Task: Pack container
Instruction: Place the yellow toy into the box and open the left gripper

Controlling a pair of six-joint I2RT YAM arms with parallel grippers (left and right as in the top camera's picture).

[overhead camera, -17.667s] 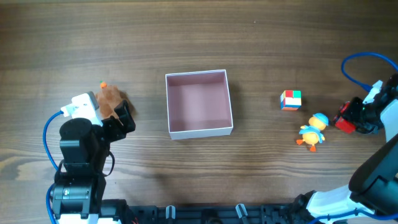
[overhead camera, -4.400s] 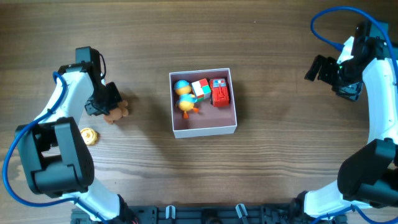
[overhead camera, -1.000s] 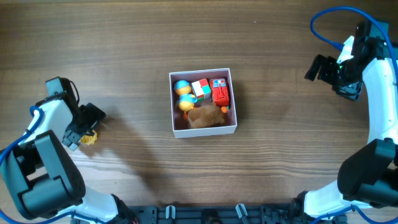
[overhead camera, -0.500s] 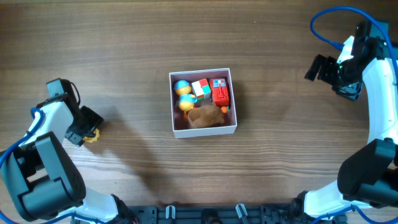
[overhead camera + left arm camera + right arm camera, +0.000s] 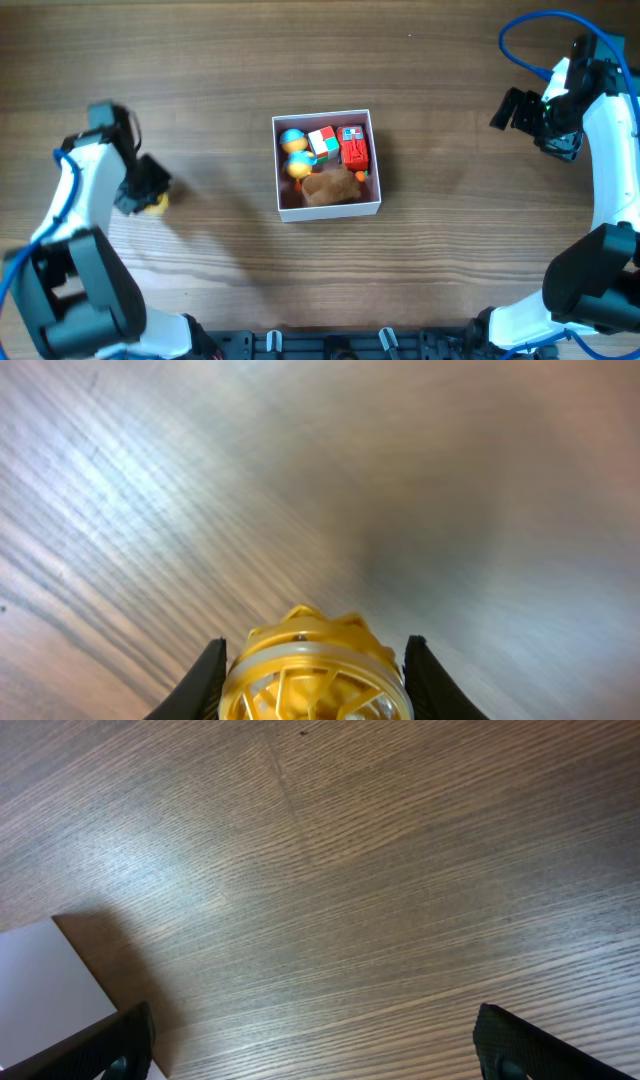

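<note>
The container (image 5: 330,211), a square white-walled box with a pink inside, sits mid-table. It holds a yellow-and-blue duck (image 5: 294,152), a coloured cube (image 5: 322,141), a red toy (image 5: 353,150) and a brown plush (image 5: 330,187). Far to its left, my left gripper (image 5: 148,196) is shut on a golden spoked ball toy (image 5: 315,672), with a black finger pressed against each side of it. The same toy shows as a yellow spot (image 5: 156,205) under the gripper in the overhead view. At the far right, my right gripper (image 5: 315,1060) stands wide open over bare wood with nothing between its fingers.
The table is dark wood grain (image 5: 240,60). A pale flat corner (image 5: 40,990) shows at the lower left of the right wrist view. The right arm's blue cable (image 5: 520,40) loops above the gripper.
The left gripper has closed on the golden toy and shifted slightly right and toward the far side with it. The right arm has risen and moved toward the far side; the container has barely moved.
</note>
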